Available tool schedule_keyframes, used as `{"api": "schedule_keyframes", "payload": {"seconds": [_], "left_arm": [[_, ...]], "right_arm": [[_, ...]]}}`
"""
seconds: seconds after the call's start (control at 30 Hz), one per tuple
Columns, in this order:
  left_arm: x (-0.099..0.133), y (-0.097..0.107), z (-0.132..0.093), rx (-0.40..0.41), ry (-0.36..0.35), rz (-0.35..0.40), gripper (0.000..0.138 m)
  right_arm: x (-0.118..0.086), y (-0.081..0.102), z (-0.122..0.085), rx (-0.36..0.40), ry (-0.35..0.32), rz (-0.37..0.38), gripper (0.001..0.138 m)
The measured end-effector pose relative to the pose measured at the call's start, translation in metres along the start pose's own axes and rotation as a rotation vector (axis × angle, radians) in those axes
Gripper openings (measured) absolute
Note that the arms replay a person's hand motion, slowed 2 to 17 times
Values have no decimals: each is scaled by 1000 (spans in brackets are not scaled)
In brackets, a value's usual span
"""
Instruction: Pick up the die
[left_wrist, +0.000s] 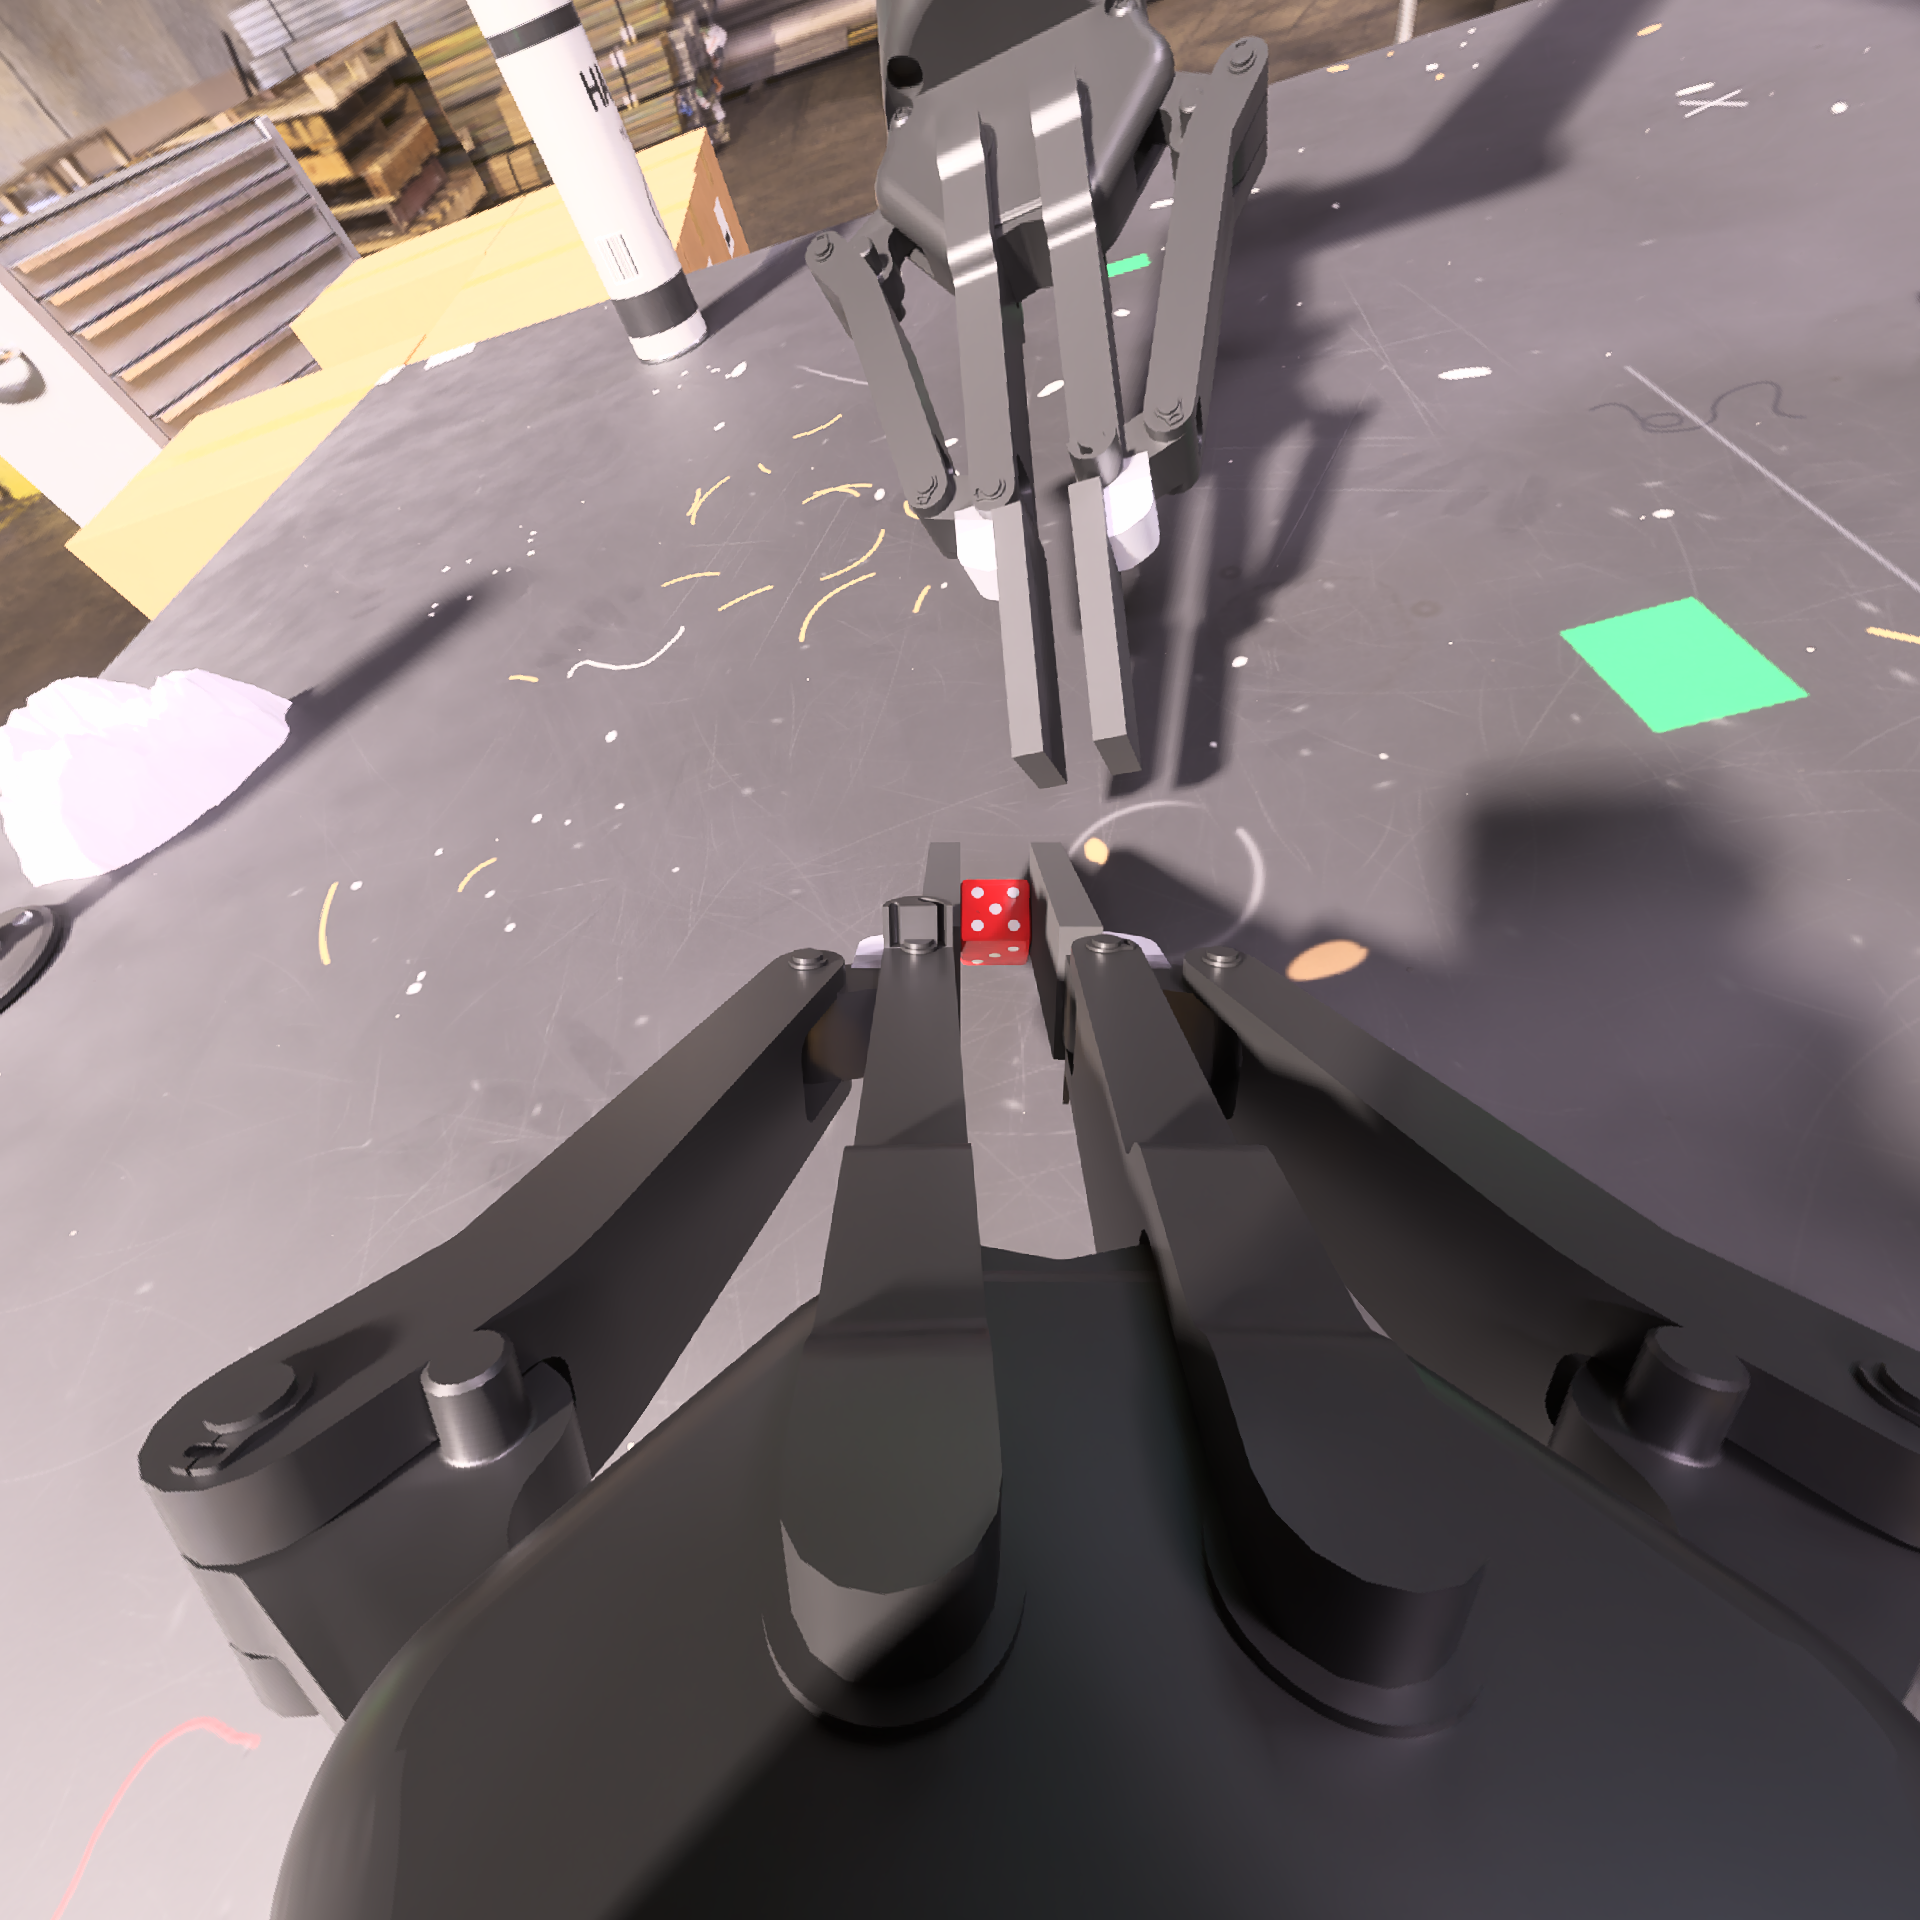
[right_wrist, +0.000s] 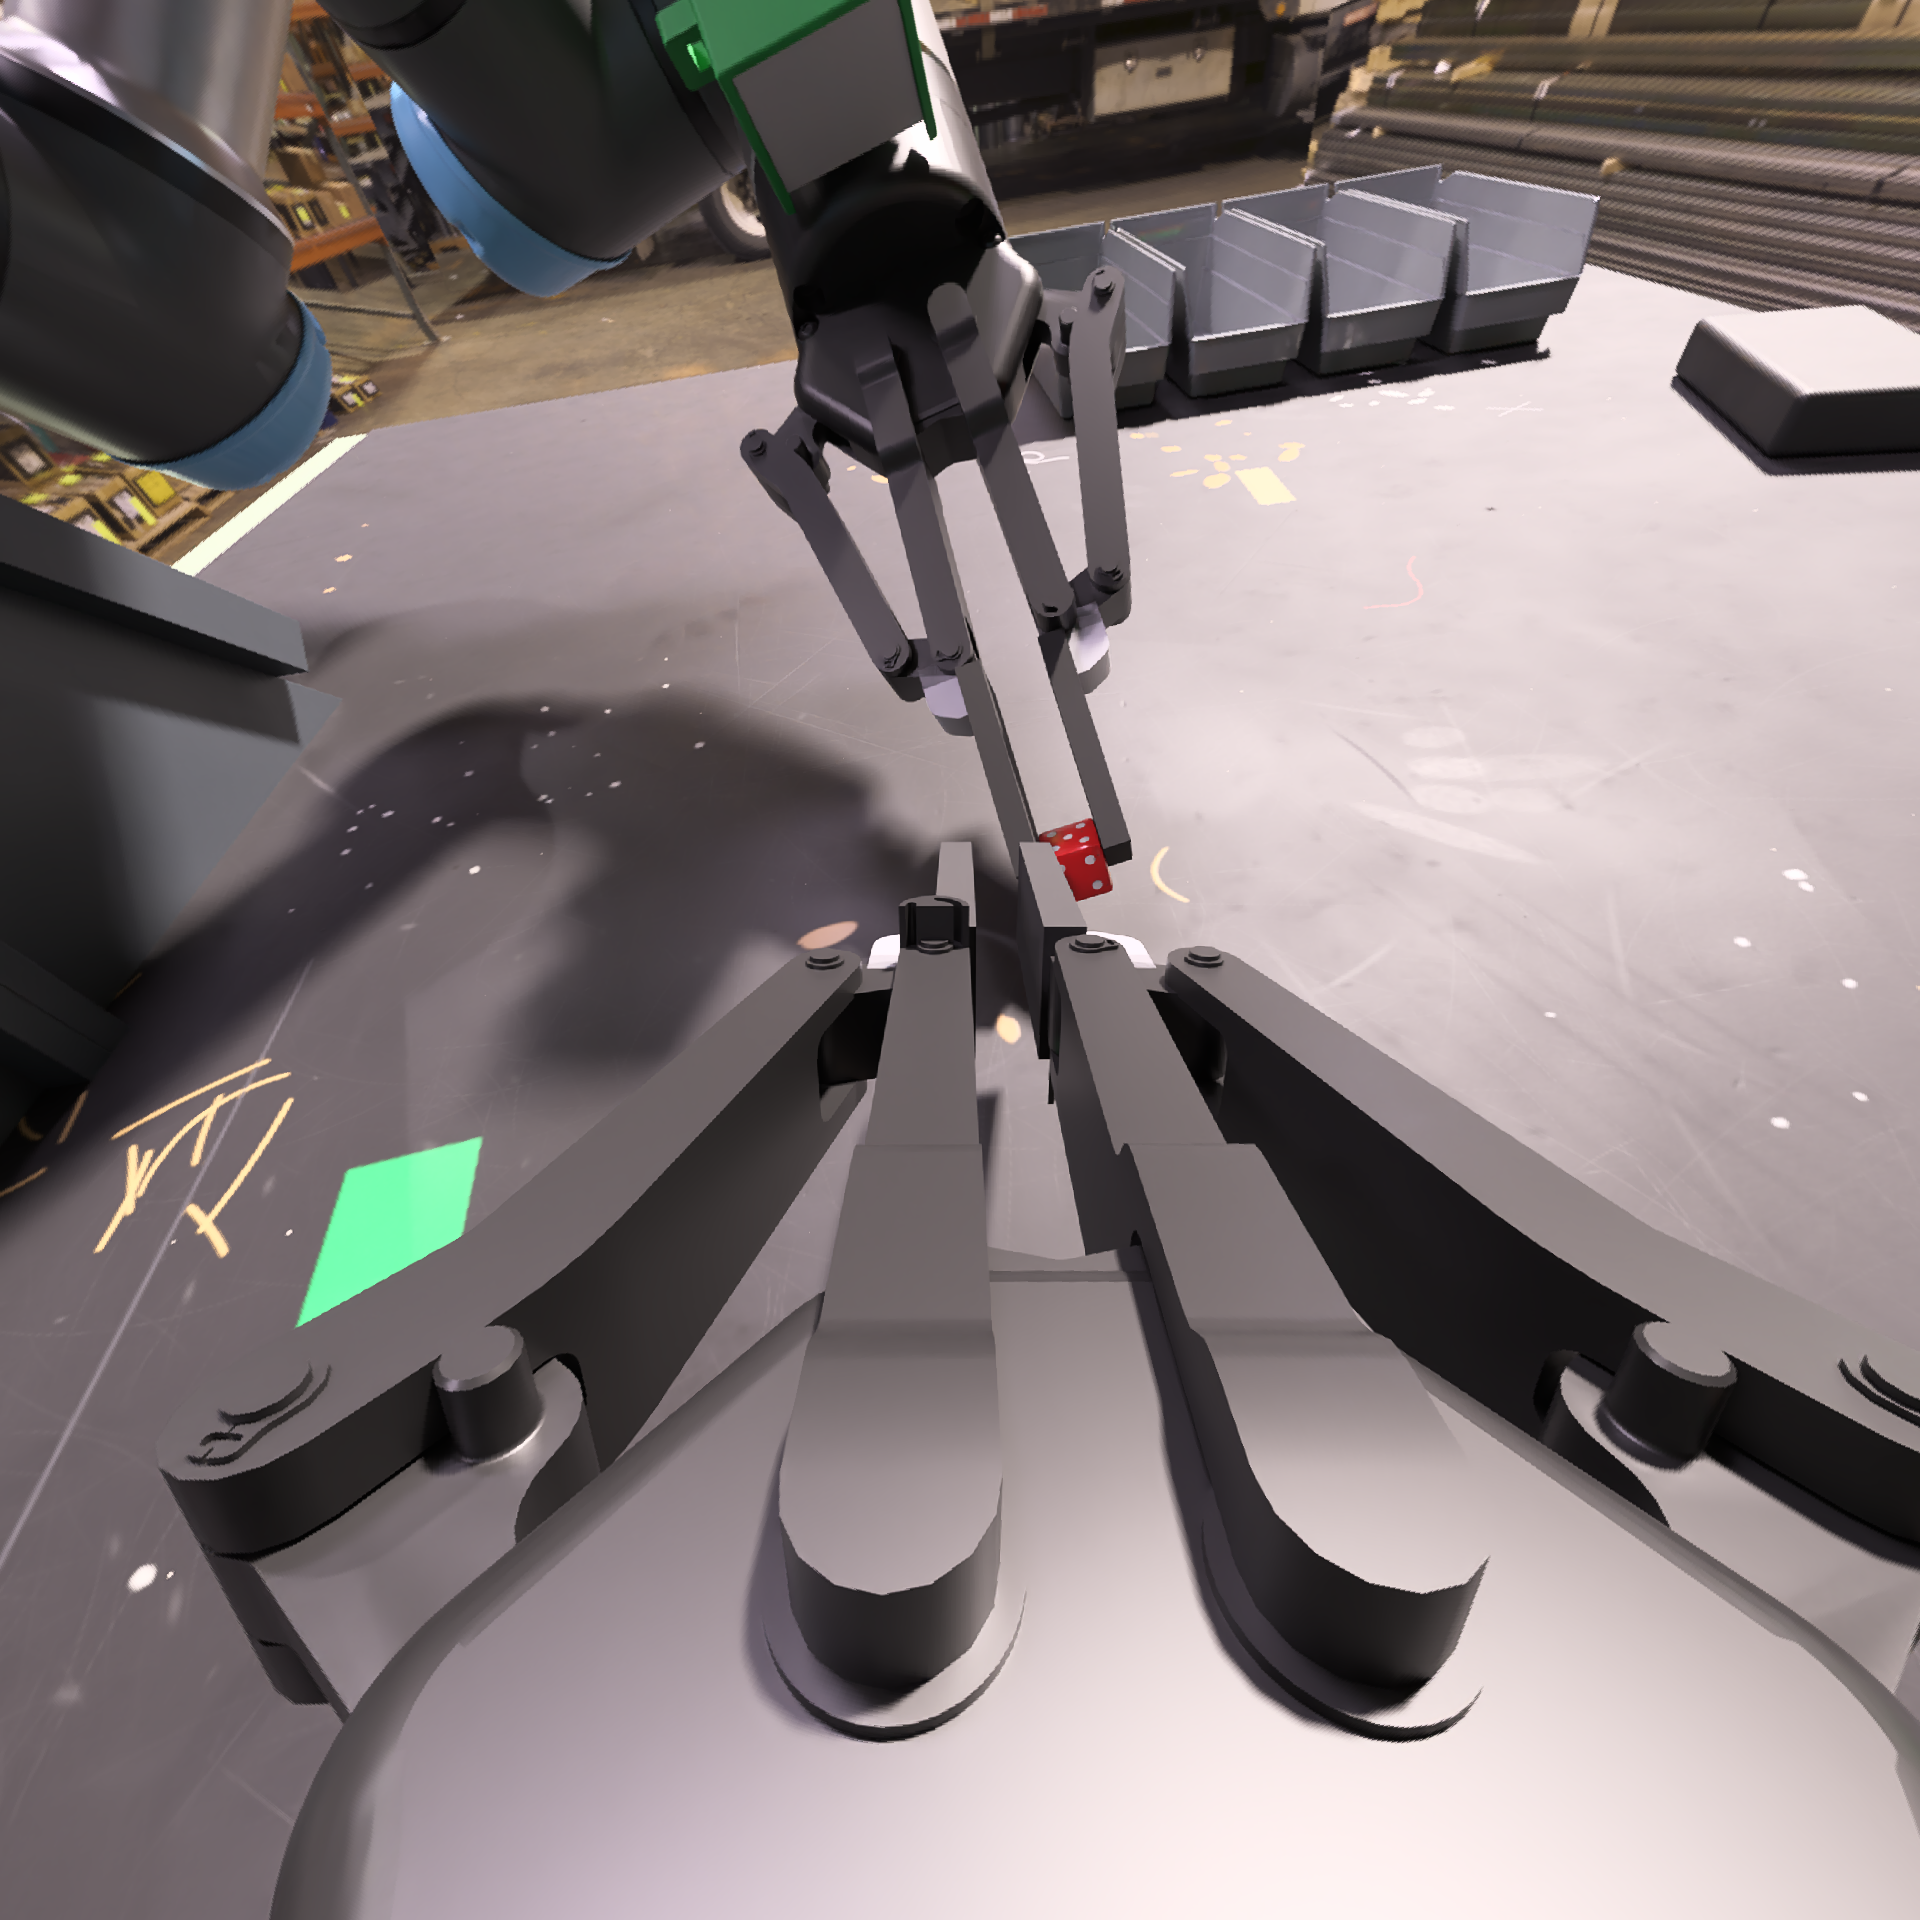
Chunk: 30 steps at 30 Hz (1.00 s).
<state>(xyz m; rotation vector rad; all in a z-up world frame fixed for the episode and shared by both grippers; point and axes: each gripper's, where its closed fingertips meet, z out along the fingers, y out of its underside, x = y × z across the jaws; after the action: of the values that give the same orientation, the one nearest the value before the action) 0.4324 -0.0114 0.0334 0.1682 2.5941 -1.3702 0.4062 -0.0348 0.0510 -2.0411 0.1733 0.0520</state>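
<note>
Die (left_wrist: 994, 910), small, rigid, light, slick-looking, was pinched on opposite flat faces between the left gripper (left_wrist: 995, 868) fingers, just above the tabletop (left_wrist: 623, 1039). Right gripper (right_wrist: 992, 868) fingers were nearly clenched, empty.

I see a dark grey counter (left_wrist: 520, 1039) with a dull, slightly sheeny finish, scuffed all over with fine scratches and flecked with white and yellow paint marks. The small red die (left_wrist: 994, 909) with white pips looks like smooth glossy plastic. My left gripper (left_wrist: 995, 883) has dark grey fingers (left_wrist: 1060, 894) of satin, metal-looking finish. The flat green square patch (left_wrist: 1683, 665) looks matt. The crumpled white heap (left_wrist: 125, 758) looks soft, like cloth or paper. The row of grey bins (right_wrist: 1351, 281) appears smooth, faintly shiny plastic.
</note>
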Motion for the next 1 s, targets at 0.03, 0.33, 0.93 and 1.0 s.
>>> {"api": "schedule_keyframes", "payload": {"seconds": [0.03, 0.33, 0.93, 1.0], "left_arm": [[0, 0, 0, 0, 0, 0, 18], [0, 0, 0, -1, 2, -1, 18], [0, 0, 0, -1, 3, -1, 18], [0, 0, 0, -1, 3, -1, 18]], "right_arm": [[1, 0, 0, 2, 5, 2, 13], [9, -2, 0, 12, 61, 18, 25], [6, 1, 3, -18, 45, -9, 23], [1, 2, 3, -18, 20, -12, 16]]}}
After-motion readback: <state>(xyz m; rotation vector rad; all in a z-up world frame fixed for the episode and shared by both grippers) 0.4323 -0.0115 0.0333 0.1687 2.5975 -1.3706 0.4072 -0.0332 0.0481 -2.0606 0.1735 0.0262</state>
